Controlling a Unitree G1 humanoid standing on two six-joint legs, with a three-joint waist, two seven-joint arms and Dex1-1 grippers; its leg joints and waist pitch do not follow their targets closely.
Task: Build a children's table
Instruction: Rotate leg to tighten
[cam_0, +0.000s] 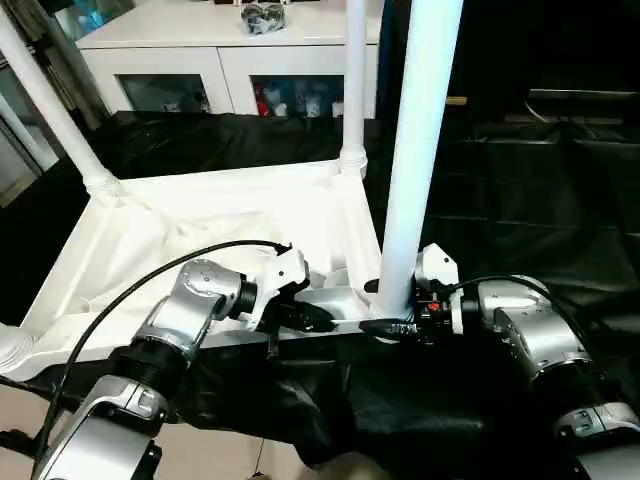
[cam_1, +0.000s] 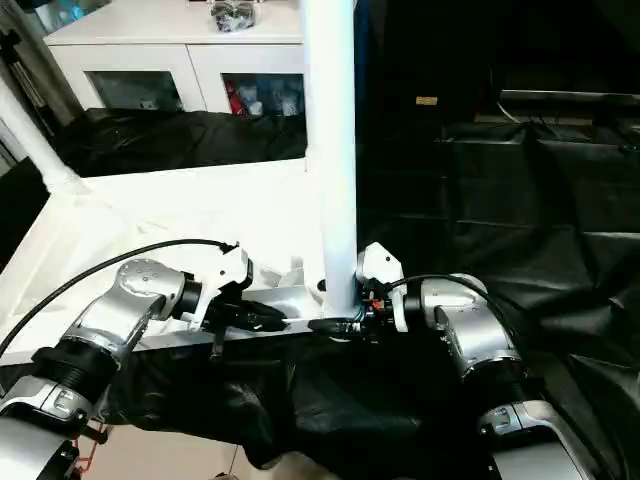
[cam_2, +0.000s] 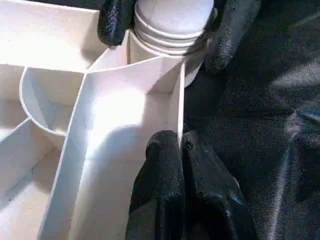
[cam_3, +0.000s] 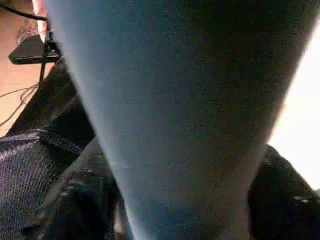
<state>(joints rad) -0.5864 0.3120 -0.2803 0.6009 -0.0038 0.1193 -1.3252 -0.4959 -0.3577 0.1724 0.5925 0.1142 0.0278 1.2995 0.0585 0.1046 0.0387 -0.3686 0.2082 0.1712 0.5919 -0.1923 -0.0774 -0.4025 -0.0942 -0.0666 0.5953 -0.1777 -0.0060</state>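
A robot test room or lab: black cloth (cam_0: 520, 200) drapes the work area, and a white cabinet (cam_0: 215, 60) with glass doors holds small bottles behind it, with cables trailing on the floor.

My left silver forearm (cam_0: 175, 325) reaches in from the lower left, its black two-fingered left gripper (cam_2: 181, 150) pinched tight with the fingertips pressed together. My right silver forearm (cam_0: 540, 340) comes in level from the lower right, and the black two-fingered right gripper (cam_0: 392, 322) has its fingers (cam_2: 231, 30) spread apart, pointing towards the left one.
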